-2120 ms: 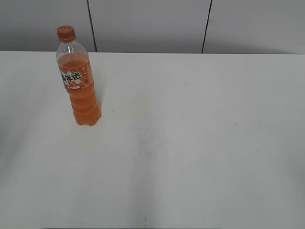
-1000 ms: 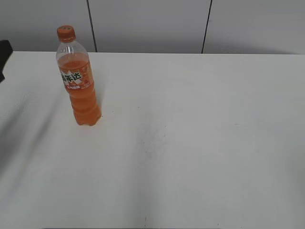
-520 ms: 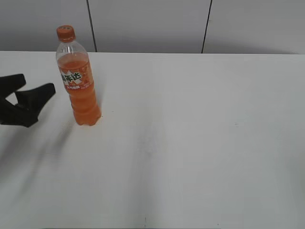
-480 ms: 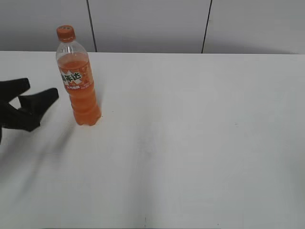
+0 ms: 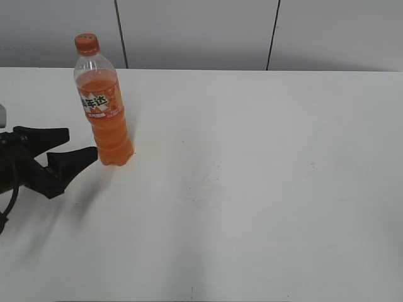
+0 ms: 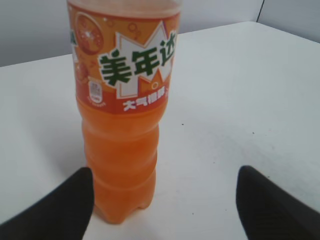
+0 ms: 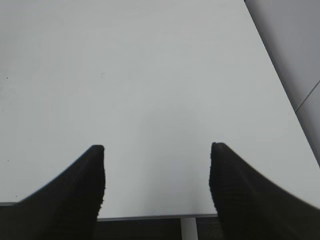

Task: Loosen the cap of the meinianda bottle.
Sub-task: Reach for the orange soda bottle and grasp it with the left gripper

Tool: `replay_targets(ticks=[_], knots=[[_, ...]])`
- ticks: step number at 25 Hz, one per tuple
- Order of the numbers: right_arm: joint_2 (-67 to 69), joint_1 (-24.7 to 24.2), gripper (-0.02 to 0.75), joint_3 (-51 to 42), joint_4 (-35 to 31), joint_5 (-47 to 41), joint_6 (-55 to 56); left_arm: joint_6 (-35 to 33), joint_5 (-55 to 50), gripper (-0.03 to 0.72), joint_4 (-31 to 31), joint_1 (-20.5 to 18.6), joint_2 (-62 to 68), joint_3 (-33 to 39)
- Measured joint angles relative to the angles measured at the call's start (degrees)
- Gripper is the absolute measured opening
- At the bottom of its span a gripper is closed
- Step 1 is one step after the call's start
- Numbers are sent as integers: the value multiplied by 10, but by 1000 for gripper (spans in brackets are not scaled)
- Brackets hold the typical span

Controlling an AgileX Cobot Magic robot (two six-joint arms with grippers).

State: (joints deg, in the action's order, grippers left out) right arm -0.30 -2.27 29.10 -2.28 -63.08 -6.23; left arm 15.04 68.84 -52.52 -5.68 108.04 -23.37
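The meinianda bottle [image 5: 104, 104] is standing upright on the far left part of the white table [image 5: 264, 176], with its small orange cap [image 5: 87, 43] sitting on top. Nothing is touching the cap, so I am judging the loosening as not yet begun; steadying the bottle and turning the cap are both still to do.

My left gripper [image 5: 68, 143] is lying low beside the bottle's base, its jaws standing wide and holding nothing, one fingertip close to the bottle but not touching it. My right gripper [image 7: 156, 170] is also gaping wide and empty, over bare table near its edge.

The exterior view is showing the whole bottle with its cap, but not my right gripper. The left wrist view is showing only the label [image 6: 134, 67] and lower body close up, with the bottle left of centre between my fingers [image 6: 65, 202]; the cap is out of its frame. The right wrist view is showing no bottle at all.
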Motion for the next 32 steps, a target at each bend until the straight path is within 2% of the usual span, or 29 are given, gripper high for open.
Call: replay_targets(ticks=[16,18,21,24,32], knots=[[0,0,493,0,0,0,0,-1,1,519,-27,-8,0,0],[0,0,493,0,0,0,0,-1,1,523,-57,-21,0,-4],[0,0,493,0,0,0,0,1,1,575,-95,-54,0,-18],[0,0,493,0,0,0,0,28,1,598,-116,-79,0,-43],[0,0,493,0,0,0,0,159,3,598,-269,-83,39,-186]])
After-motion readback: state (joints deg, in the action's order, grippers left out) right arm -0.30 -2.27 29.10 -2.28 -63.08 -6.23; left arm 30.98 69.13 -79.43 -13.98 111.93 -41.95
